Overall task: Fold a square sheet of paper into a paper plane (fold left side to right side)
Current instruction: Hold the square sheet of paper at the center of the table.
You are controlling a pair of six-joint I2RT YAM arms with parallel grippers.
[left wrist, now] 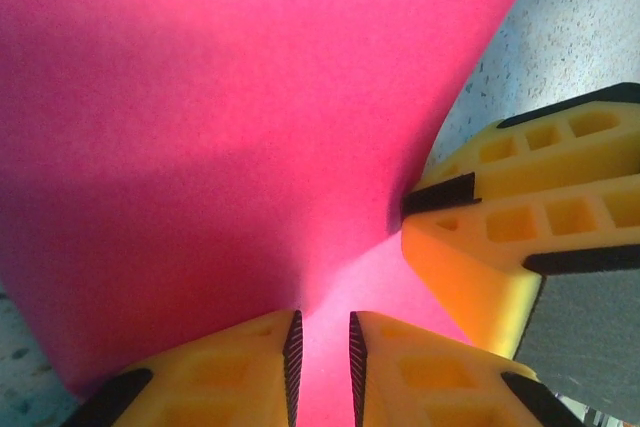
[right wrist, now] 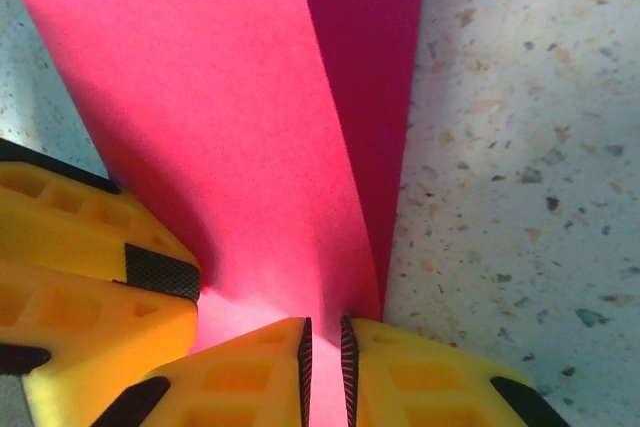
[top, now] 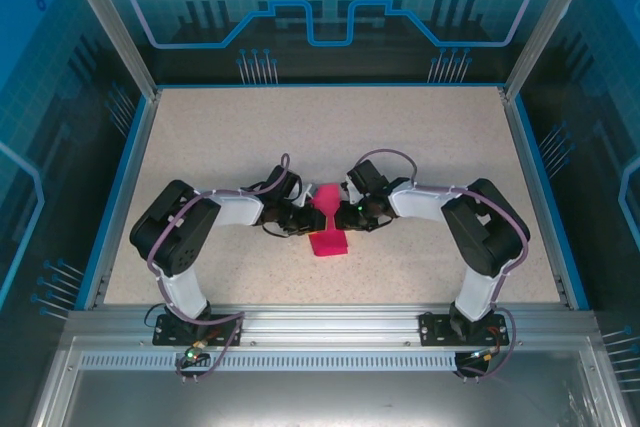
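The square sheet of paper (top: 329, 240) lies mid-way across the table (top: 430, 147), drawn to a narrow waist between the arms, with the left gripper (left wrist: 321, 357) and the right gripper (right wrist: 326, 352) each pressed down on it from opposite sides, evidently steadying it for the left-to-right fold.

The left arm (top: 190, 232) and right arm (top: 470, 227) bend inward from the table's (top: 250, 127) near edge, elbows out, wrists low and facing each other. The left gripper (left wrist: 322, 347) and right gripper (right wrist: 325, 347) nearly meet, each resting slightly open fingers on the pink paper (top: 328, 242).
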